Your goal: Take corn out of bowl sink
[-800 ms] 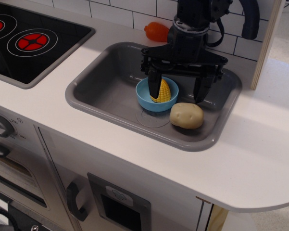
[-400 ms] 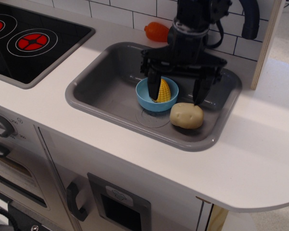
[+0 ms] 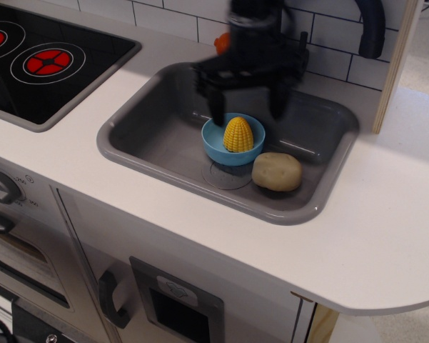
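White tabletop (image 3: pixel 385 214) spans the frame from left edge to lower right. Set into it: black stovetop (image 3: pixel 50 61) at upper left, grey sink (image 3: pixel 150 128) at centre. An orange toy vegetable (image 3: pixel 221 43) (partly hidden, blurred) rests behind the sink, upper centre.

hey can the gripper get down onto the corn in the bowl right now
Probably yes. The gripper hangs open just above and behind the corn, which stands in the bowl with its top uncovered. The potato lies apart to the side, so nothing seems to block a descent.
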Controlling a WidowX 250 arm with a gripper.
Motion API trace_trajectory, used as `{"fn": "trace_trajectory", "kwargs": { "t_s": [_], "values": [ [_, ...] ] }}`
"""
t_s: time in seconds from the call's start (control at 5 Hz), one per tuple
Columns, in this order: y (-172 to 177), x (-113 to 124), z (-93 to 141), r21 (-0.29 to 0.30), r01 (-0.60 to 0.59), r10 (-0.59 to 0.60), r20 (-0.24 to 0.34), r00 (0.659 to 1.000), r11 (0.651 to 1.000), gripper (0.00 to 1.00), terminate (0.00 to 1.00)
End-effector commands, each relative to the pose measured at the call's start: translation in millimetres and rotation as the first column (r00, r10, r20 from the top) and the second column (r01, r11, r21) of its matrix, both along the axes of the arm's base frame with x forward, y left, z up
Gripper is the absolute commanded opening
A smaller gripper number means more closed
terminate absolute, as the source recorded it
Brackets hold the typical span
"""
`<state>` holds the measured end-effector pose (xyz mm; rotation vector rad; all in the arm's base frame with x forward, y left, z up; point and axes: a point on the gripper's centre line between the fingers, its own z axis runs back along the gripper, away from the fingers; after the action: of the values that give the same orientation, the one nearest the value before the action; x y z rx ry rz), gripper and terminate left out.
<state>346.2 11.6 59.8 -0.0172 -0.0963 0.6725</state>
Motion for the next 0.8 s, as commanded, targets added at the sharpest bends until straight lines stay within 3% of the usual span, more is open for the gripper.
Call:
{"fn": "trace_trajectory", "kwargs": {
  "t_s": [0.0,0.4,0.6],
  "values": [
    [25,31,-1,0.033,-0.061,0.057,0.113,0.992,0.998,1.0,0.0],
    [24,46,-28,0.051,-0.07,0.066,0.071,0.995,0.996,1.0,0.0],
    [25,48,-36,0.088,-0.044,0.038,0.072,0.997,0.995,1.0,0.0]
  ]
}}
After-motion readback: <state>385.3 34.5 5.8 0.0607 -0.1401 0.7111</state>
